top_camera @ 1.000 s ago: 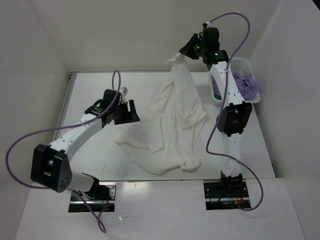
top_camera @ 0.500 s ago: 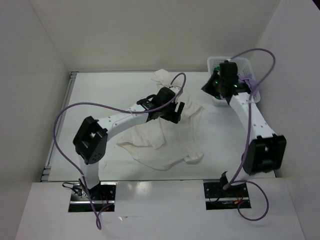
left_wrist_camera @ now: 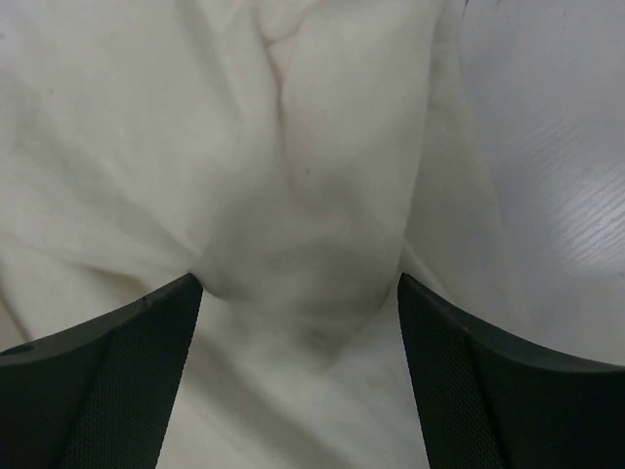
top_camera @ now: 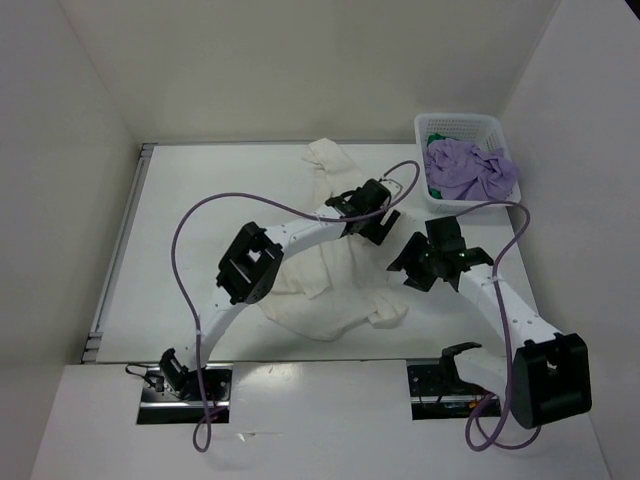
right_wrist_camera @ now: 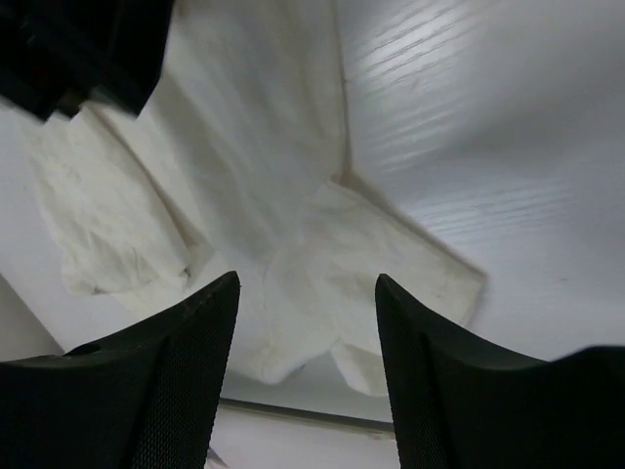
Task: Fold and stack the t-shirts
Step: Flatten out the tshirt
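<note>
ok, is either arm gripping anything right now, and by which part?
Nothing is held. The left gripper is open over the white t-shirt, the right gripper open near its edge; no cloth is pinched in either.

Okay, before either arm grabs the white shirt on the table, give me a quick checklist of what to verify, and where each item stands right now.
1. Left gripper open and empty: ok, jaws spread right at the white cloth t-shirt.
2. Right gripper open and empty: ok, above the shirt's near right part.
3. White t-shirt spread flat for folding: not ok, it lies rumpled and bunched on the table.
4. Other shirts out of the way: ok, the pale lilac cloth t-shirt and the bright green cloth t-shirt lie inside the white plastic lattice basket.
5. Clearance between the two grippers: cannot tell; they sit close together in the top view.
</note>
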Available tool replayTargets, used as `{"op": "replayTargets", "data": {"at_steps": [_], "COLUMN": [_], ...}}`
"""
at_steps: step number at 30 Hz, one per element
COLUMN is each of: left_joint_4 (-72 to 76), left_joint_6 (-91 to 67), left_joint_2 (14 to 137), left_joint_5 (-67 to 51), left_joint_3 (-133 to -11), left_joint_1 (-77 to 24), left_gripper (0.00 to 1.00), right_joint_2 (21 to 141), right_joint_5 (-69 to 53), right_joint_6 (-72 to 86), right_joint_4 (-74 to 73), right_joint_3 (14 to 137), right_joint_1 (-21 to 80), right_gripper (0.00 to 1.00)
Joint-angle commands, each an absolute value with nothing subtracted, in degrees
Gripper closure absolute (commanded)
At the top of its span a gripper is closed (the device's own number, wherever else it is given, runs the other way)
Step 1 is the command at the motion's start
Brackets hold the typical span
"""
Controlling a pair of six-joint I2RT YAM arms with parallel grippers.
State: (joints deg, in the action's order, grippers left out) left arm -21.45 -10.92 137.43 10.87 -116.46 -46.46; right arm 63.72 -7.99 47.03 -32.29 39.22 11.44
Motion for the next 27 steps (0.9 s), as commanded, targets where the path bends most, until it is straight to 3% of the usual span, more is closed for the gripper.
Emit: {"op": "replayTargets", "data": {"at_steps": [1, 2, 3, 6, 10, 13, 16, 23, 27], "left_joint_4": [-22.7, -22.7, -23.2, -23.2, -18.8, -19.1, -18.5, -16.4, -18.5], "left_joint_6": [-8.2, -8.2, -8.2, -8.2, -8.2, -9.5, -9.5, -13.2, -13.7], "left_joint_2": [141.4, 142.2, 143.5, 143.5, 137.0, 134.1, 130.5, 110.0, 101.9], "left_joint_5": [10.9, 10.9, 10.9, 12.7, 14.4, 13.3, 13.9, 7.9, 5.8], "left_joint_3": [-122.9, -125.4, -126.5, -128.8, -122.7, -120.3, -116.8, -96.2, -93.2], "left_joint_1": [-46.7, -46.7, -46.7, -46.7, -42.8, -38.2, -34.9, -21.1, -17.8], "left_gripper": [0.14, 0.21, 0.39, 0.69, 0.93, 1.0, 1.0, 1.0, 1.0], "right_joint_2": [60.7, 60.7, 60.7, 60.7, 61.3, 62.6, 65.0, 70.0, 74.8], "right_joint_5": [-8.2, -8.2, -9.0, -10.8, -10.8, -11.3, -11.3, -9.2, -8.7], "right_joint_6": [51.3, 51.9, 53.2, 55.8, 56.5, 57.0, 57.0, 55.9, 55.2], "right_joint_4": [-30.9, -30.9, -30.9, -28.9, -28.4, -27.0, -25.8, -26.0, -26.5], "right_joint_3": [39.6, 38.9, 37.3, 33.5, 32.3, 31.1, 31.1, 32.5, 34.0], "right_joint_1": [14.9, 15.6, 16.8, 18.2, 18.8, 19.3, 19.9, 23.1, 24.9], "right_gripper": [0.36, 0.36, 0.36, 0.36, 0.36, 0.36, 0.36, 0.36, 0.26]}}
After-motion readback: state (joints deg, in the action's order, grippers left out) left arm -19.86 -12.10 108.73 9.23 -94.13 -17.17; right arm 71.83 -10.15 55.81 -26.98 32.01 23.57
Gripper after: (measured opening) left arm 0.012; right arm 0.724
